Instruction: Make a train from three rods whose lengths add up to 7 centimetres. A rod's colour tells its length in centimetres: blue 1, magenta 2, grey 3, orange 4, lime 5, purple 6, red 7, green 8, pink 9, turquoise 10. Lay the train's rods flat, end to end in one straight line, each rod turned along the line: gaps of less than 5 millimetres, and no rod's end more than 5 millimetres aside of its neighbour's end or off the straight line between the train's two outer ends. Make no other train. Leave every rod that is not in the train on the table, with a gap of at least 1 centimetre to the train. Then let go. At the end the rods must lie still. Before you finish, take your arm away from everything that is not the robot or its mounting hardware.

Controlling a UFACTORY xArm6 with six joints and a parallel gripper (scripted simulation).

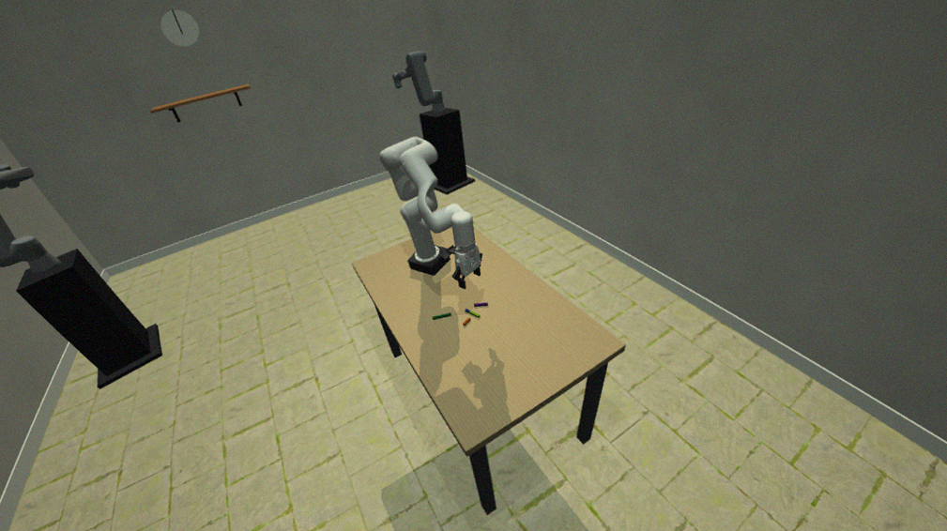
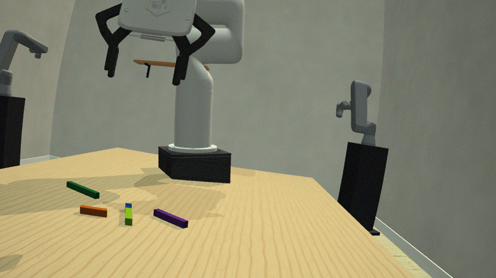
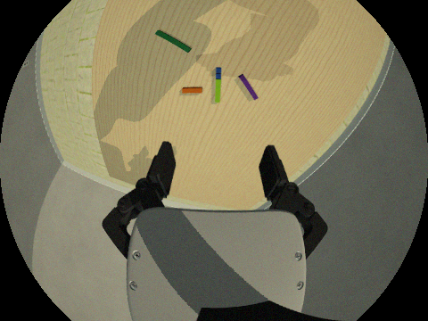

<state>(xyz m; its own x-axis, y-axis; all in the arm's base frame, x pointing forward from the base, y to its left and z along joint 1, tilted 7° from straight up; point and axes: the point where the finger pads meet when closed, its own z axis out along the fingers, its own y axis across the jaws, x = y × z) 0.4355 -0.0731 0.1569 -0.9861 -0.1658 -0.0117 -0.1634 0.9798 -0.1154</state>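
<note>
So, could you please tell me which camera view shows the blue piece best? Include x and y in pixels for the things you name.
The wrist view: it looks down on the blue piece (image 1: 467, 311) (image 2: 128, 205) (image 3: 218, 73), showing it whole at one end of the lime rod (image 1: 474, 315) (image 2: 128, 216) (image 3: 218, 91). The exterior view foreshortens it; the top view shows a speck.

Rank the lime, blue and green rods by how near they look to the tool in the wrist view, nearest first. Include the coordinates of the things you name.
1. Lime rod (image 1: 474, 314) (image 2: 128, 217) (image 3: 218, 91): centre.
2. Blue rods (image 1: 467, 311) (image 2: 128, 205) (image 3: 218, 76): centre, just above the lime one.
3. Green rod (image 1: 441, 316) (image 2: 82, 190) (image 3: 173, 41): upper left.
</note>
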